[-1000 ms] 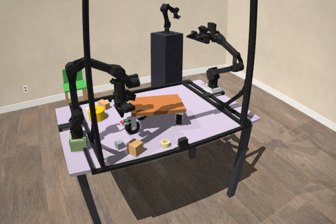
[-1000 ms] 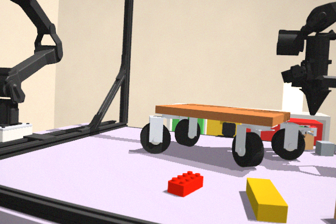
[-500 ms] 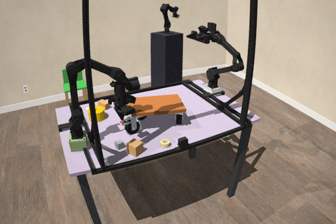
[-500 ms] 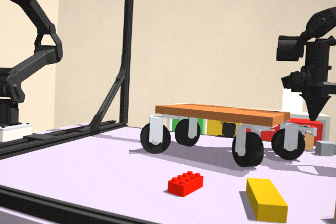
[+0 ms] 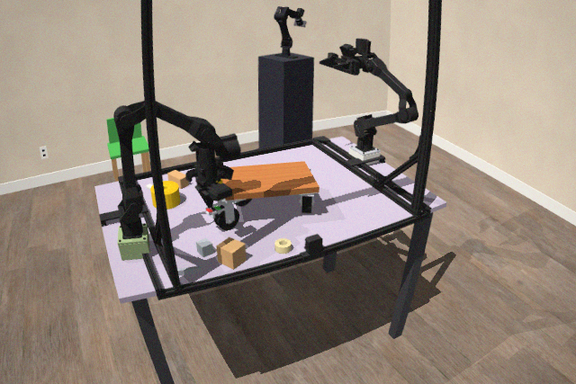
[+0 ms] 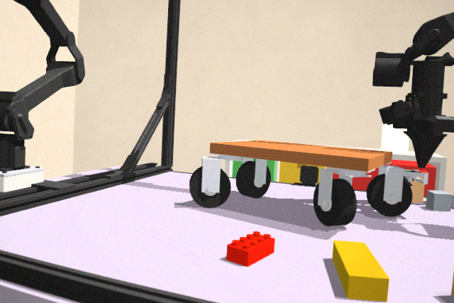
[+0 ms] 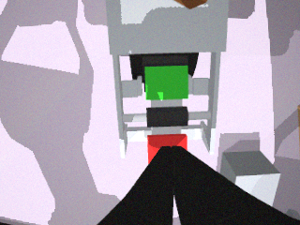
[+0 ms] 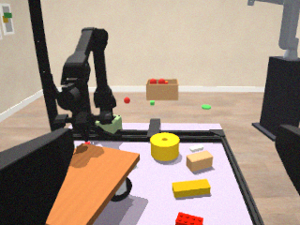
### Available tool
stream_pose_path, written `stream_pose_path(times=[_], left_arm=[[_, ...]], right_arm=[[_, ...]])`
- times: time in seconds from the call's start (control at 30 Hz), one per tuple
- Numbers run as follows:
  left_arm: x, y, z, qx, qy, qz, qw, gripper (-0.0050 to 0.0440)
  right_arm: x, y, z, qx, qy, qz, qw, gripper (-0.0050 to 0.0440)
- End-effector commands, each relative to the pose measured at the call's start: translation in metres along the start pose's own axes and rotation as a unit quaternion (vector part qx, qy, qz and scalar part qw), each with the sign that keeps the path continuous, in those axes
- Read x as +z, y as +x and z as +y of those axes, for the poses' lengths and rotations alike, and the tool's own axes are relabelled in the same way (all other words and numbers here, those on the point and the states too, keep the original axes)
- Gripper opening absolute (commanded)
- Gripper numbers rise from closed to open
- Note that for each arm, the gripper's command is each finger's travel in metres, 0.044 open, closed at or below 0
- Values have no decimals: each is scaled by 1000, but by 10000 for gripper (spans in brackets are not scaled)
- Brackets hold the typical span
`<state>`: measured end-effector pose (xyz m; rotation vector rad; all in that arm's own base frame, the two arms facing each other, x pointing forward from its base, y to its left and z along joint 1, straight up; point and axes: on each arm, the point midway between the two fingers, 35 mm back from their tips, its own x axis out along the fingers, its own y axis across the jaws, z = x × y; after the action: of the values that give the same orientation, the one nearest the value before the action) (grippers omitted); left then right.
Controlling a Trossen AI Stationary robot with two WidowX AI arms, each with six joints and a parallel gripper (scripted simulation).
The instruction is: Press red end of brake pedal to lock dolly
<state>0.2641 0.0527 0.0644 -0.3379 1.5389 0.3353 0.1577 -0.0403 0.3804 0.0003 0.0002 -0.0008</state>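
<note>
The dolly [image 5: 272, 180] has an orange wooden deck on four black casters and stands mid-table; it also shows in the exterior view [image 6: 300, 152]. In the left wrist view the brake pedal sits on the caster, with a green end [image 7: 165, 82] farther off and a red end [image 7: 167, 145] nearer. My left gripper [image 7: 170, 156] is shut and empty, its tip right at the red end, partly covering it. In the exterior view its point [image 6: 423, 164] reaches the pedal by the dolly's corner caster. My right gripper [image 5: 336, 59] is open and empty, raised high, far from the dolly.
A yellow cylinder [image 5: 165, 193], a tan block [image 5: 177, 178], a grey cube [image 5: 203, 247], a cardboard box [image 5: 230, 252] and a tape ring [image 5: 283, 245] lie around the dolly. A red brick [image 6: 250, 248] and yellow block [image 6: 359, 269] lie on its other side. Black frame posts stand at the table edges.
</note>
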Motion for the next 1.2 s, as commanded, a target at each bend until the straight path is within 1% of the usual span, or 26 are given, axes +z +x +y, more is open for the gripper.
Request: stream_pose_path(times=[0.0,0.47,1.17], left_arm=[[-2,4,0,1,-1,2,1000,0],[-1,12,0,1,-1,2,1000,0],[-2,15,0,1,-1,2,1000,0]], right_arm=[[1,0,0,0,0,0,1000,440],[1,0,0,0,0,0,1000,440],[1,0,0,0,0,0,1000,440]])
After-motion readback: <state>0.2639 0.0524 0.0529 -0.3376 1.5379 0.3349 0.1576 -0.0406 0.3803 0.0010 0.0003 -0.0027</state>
